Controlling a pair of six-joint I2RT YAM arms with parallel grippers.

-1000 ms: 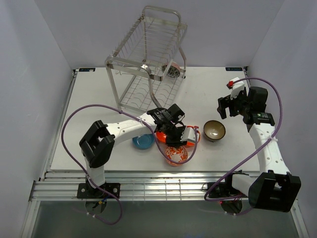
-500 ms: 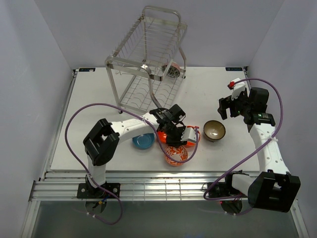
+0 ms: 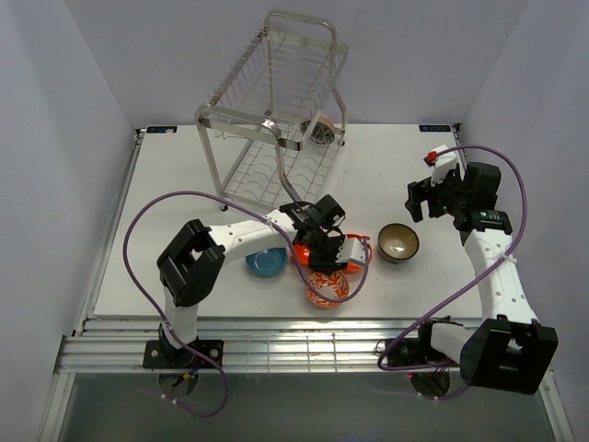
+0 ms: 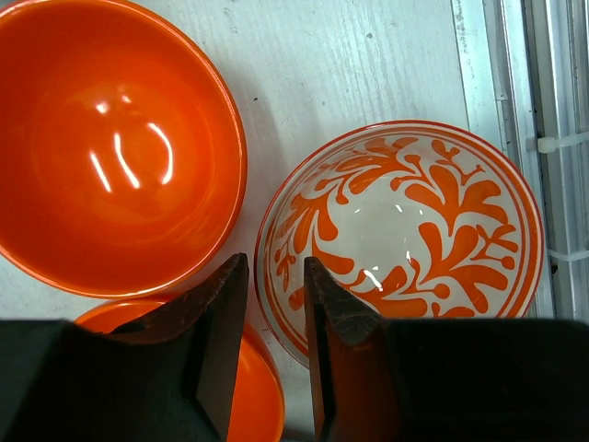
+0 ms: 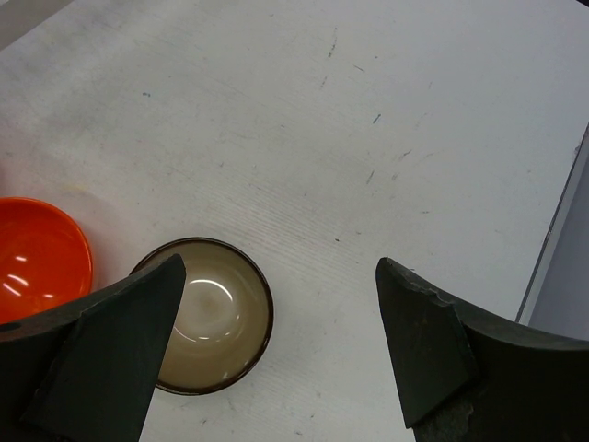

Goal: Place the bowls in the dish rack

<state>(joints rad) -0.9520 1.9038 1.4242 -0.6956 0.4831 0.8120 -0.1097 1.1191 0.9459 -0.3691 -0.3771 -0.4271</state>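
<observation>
The dish rack (image 3: 274,110) stands at the back of the table, with a grey patterned bowl (image 3: 319,134) at its far right foot. My left gripper (image 3: 328,252) hangs low over a cluster of bowls. In the left wrist view its jaws (image 4: 276,269) are narrowly open, either side of the left rim of the red-and-white bowl (image 4: 405,230). Two orange bowls (image 4: 110,147) (image 4: 241,391) lie beside it. The blue bowl (image 3: 267,262) sits left of the cluster. My right gripper (image 3: 429,197) is wide open and empty above the dark brown bowl (image 5: 213,313), which also shows in the top view (image 3: 398,242).
The left arm's purple cable (image 3: 147,216) loops over the table's left half. The table's front edge and a metal grating (image 3: 304,354) lie just in front of the red-and-white bowl. A side wall (image 3: 543,110) stands close to the right arm.
My left gripper has shifted slightly toward the red-and-white bowl near the front. The right arm has barely moved. No bowl has moved.
</observation>
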